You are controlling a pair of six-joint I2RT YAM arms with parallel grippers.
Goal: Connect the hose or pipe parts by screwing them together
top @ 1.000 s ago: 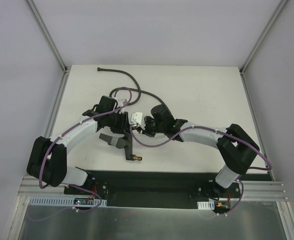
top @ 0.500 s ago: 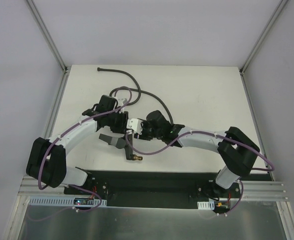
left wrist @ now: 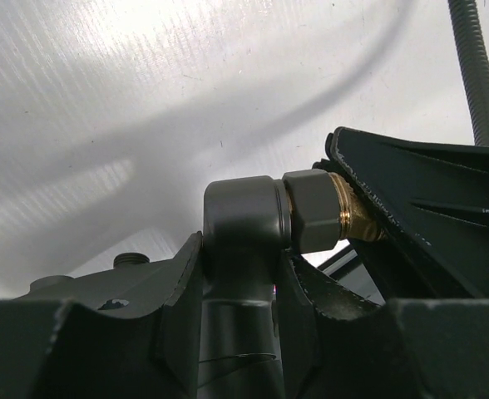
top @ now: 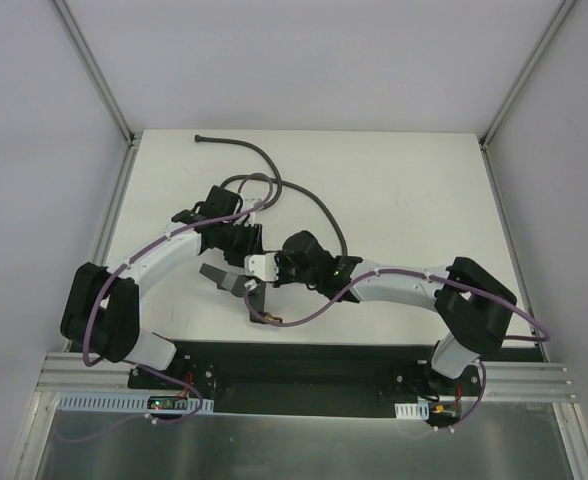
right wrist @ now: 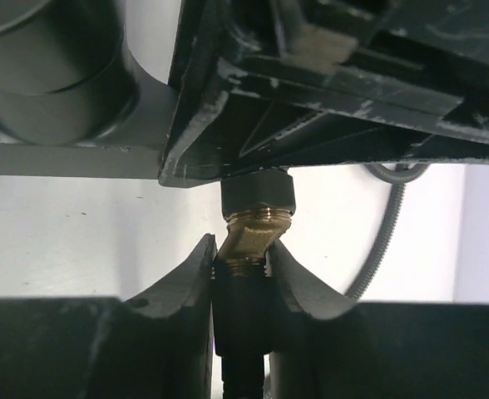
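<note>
My left gripper (left wrist: 239, 249) is shut on the stem of the dark grey forked fitting (left wrist: 243, 218). From above, the fitting (top: 224, 278) hangs below that gripper (top: 242, 245), with its free brass end (top: 272, 319) pointing right. A side branch of the fitting ends in a brass thread (left wrist: 350, 218) that faces my right gripper. My right gripper (right wrist: 240, 249) is shut on the hose's dark end nut (right wrist: 243, 312). Brass (right wrist: 257, 231) shows between that nut and the fitting's branch (right wrist: 257, 195), slightly skewed. The grey hose (top: 314, 200) trails back across the table.
The hose loops at the back of the white table (top: 414, 180) and ends near the far left corner (top: 200, 138). Purple cables run along both arms. A metal rail (top: 304, 385) borders the near edge. Grey walls close in both sides.
My right gripper has turned, close up against the left gripper and the fitting's side branch. The left gripper and the fitting have shifted slightly, the free brass end a little lower.
</note>
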